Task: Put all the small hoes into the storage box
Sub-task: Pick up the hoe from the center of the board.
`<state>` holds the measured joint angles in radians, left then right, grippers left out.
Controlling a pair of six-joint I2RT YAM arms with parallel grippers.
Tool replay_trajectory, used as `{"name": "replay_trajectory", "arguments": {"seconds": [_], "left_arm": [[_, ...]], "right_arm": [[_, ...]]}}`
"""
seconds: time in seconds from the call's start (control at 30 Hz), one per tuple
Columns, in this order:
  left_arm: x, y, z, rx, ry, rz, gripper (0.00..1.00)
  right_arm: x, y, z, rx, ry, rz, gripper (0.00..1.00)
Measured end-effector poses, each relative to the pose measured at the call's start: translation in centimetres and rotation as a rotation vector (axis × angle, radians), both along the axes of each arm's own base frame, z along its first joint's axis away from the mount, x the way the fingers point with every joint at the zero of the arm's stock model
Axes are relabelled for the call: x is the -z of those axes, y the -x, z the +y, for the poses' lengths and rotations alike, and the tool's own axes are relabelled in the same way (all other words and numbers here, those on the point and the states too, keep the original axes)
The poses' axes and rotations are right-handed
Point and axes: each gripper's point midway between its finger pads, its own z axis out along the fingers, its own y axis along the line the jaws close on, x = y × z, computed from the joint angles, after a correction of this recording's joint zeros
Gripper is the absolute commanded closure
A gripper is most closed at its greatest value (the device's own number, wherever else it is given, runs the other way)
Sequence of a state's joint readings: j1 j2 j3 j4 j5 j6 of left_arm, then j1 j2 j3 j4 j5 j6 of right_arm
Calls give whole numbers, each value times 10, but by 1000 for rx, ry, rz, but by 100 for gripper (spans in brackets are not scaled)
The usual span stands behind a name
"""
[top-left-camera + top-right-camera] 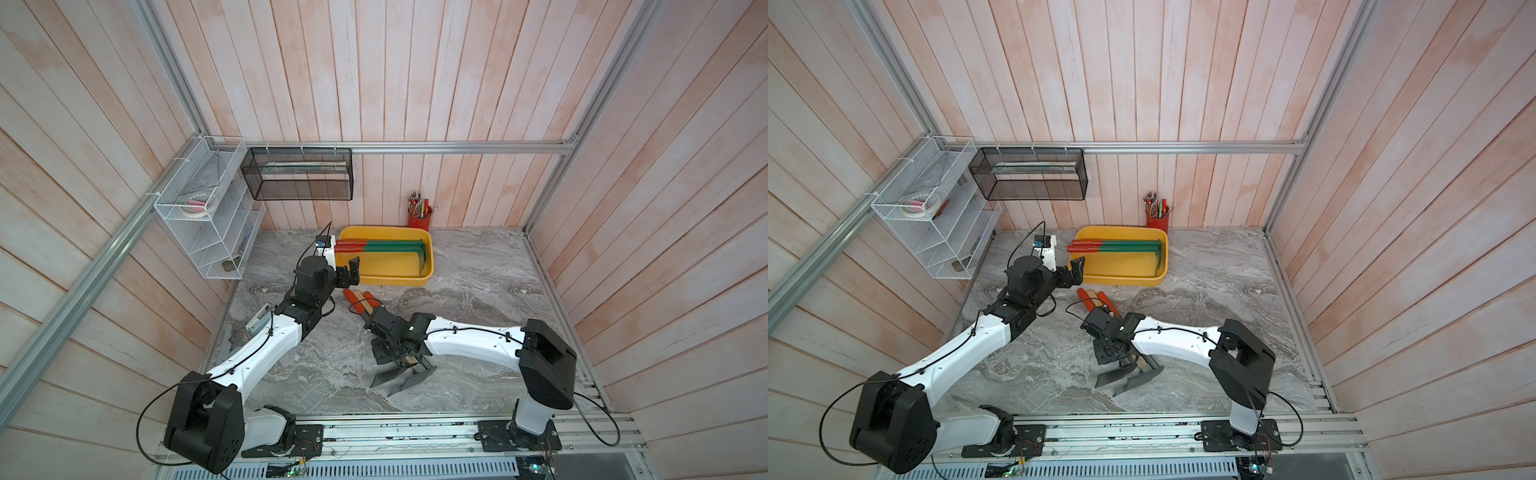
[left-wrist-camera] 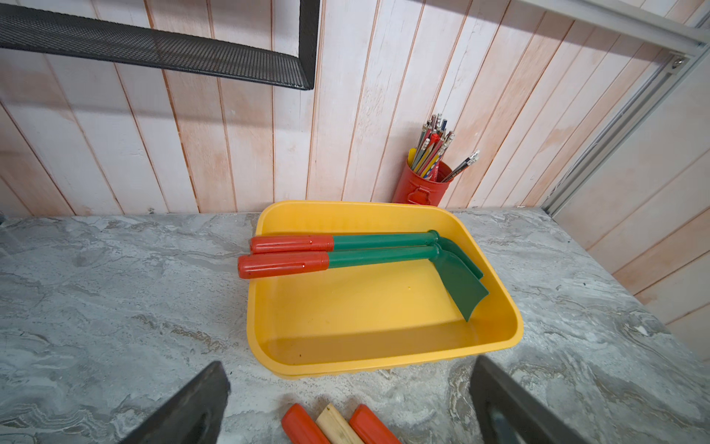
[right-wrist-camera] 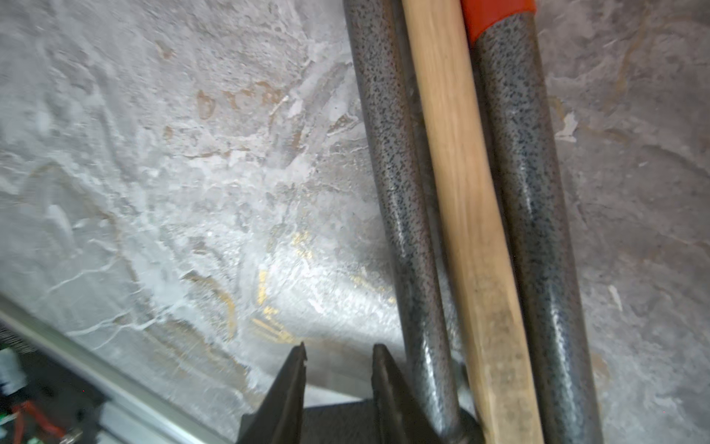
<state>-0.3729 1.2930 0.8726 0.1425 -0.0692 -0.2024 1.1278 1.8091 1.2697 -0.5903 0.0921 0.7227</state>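
Right gripper (image 3: 338, 357), jaws clearest in wrist view, apart, seemingly empty; left gripper (image 2: 349, 365) gapes facing storage box (image 2: 365, 315).

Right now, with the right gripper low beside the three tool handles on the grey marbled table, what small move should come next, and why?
Probably shift the right gripper sideways until its jaws straddle the nearest speckled grey metal handle, then close. The jaws stand apart over bare table, gripping nothing, and that handle lies just outside one finger.
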Motion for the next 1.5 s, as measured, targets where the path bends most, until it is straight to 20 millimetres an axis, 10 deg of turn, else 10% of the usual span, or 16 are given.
{"name": "replay_trajectory", "arguments": {"seconds": [0.27, 0.67, 1.0, 1.5], "left_arm": [[-1, 1, 4, -16, -8, -2, 0], [10, -1, 2, -14, -15, 28, 0], [13, -1, 2, -14, -19, 38, 0], [16, 3, -17, 130, -58, 31, 0]], "right_arm": [[31, 8, -16, 3, 116, 13, 65], [30, 8, -101, 81, 264, -23, 65], [-44, -27, -77, 21, 58, -204, 62], [-13, -30, -86, -169, 96, -205, 52]]}}
